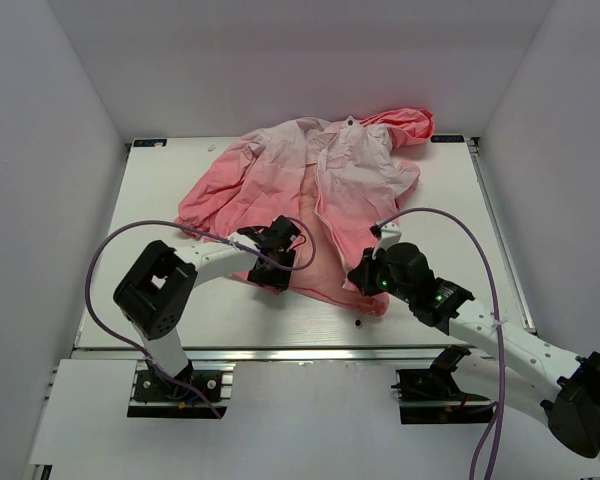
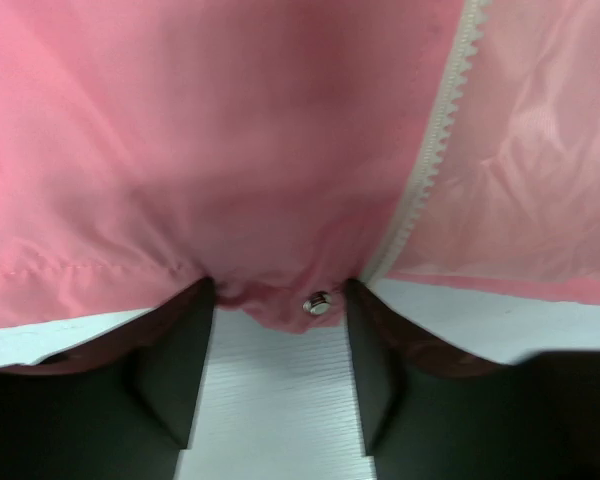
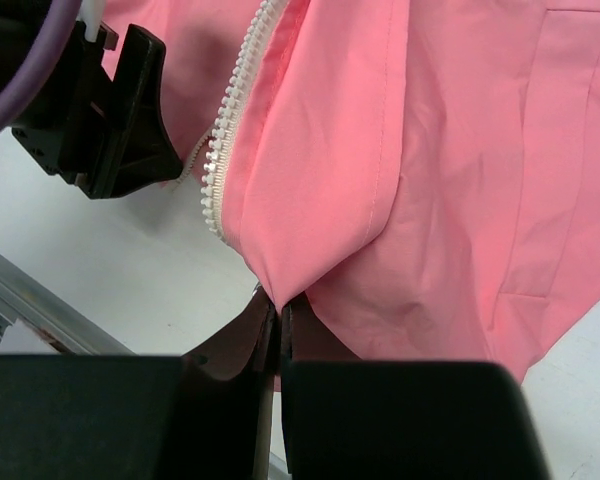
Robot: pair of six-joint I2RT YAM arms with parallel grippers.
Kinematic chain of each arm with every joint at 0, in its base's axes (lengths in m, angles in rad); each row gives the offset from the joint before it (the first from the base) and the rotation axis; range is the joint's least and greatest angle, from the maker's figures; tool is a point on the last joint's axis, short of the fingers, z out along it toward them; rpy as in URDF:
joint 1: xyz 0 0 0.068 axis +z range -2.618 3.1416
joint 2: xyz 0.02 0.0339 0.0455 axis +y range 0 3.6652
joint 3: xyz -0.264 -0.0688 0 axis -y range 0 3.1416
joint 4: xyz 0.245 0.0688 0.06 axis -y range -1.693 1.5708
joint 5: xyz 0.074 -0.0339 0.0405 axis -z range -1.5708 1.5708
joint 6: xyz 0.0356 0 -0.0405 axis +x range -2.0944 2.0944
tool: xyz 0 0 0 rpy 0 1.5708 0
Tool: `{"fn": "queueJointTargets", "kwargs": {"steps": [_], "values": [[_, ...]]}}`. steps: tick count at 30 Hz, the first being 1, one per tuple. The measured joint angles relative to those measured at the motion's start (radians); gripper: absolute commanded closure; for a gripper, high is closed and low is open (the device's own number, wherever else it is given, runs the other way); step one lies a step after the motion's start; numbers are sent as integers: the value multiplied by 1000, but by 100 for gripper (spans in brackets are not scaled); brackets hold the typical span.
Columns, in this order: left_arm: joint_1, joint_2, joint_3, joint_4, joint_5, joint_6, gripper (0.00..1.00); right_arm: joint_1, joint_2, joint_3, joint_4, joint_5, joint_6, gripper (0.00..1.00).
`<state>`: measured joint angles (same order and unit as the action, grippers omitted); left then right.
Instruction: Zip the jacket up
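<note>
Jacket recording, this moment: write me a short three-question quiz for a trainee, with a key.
1. True or false: the jacket is already zipped up.
2. The right pincer is: A) open, touching nothing; B) shut on the jacket's hem; C) shut on nothing.
3. In one word: is the left pincer at the hem open or shut?
Key: 1 false; 2 B; 3 open.

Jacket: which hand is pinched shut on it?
The right hand, fingers closed on a fold of the jacket. The left hand has its fingers wide apart, with fabric only lying between them.
</note>
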<state>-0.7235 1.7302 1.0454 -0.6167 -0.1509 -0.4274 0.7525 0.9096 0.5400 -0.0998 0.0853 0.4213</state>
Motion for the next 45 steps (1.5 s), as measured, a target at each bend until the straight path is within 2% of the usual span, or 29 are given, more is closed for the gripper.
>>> {"fn": "queueJointTargets", "kwargs": {"steps": [3,5,7,9,13,17,25,32,37,45], "values": [[-20,16,19,-7,-14,-19,58,0,-1,0,0,10,7,100],[-31,21,23,-5,-23,-27,65,0,-1,-2,0,18,11,100],[-38,22,24,-4,-29,-34,82,-1,-1,-6,2,23,14,100],[-42,22,24,-6,-36,-41,87,-6,0,-13,2,27,16,100],[-42,11,18,-14,-37,-44,86,-24,13,-15,-2,36,17,100],[-42,-27,8,-45,-36,-41,100,-46,26,-15,-2,36,17,100],[-42,-158,11,-56,49,-6,100,-103,31,-28,26,0,12,100],[-42,-331,25,-26,93,13,100,-176,37,-28,55,-75,-18,100],[-42,-419,25,80,128,11,100,-181,29,-28,123,-215,-48,100],[-42,-437,-5,339,246,-50,100,-181,24,-60,334,-374,-23,100]]}}
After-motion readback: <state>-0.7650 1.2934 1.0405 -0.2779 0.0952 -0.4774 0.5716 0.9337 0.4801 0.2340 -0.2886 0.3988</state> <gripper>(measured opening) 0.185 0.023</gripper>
